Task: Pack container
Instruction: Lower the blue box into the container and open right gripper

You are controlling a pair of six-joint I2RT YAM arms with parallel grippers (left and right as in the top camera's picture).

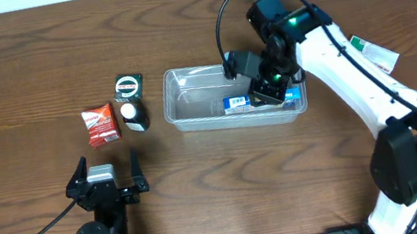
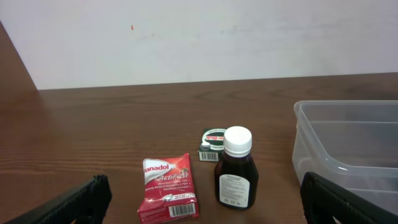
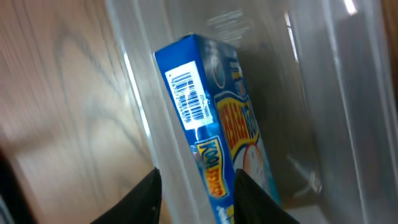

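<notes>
Barcode (image 3: 189, 99) on the blue cardboard box (image 3: 231, 127) shows in the wrist view, between part-open right jaws, hold unclear; left jaws wide open, empty.

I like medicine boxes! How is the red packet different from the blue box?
The red packet lies on the table, outside the container; the blue box is inside it. The red packet is a flat cardboard box; the blue box has stiff edges. Both carry a barcode.
</notes>
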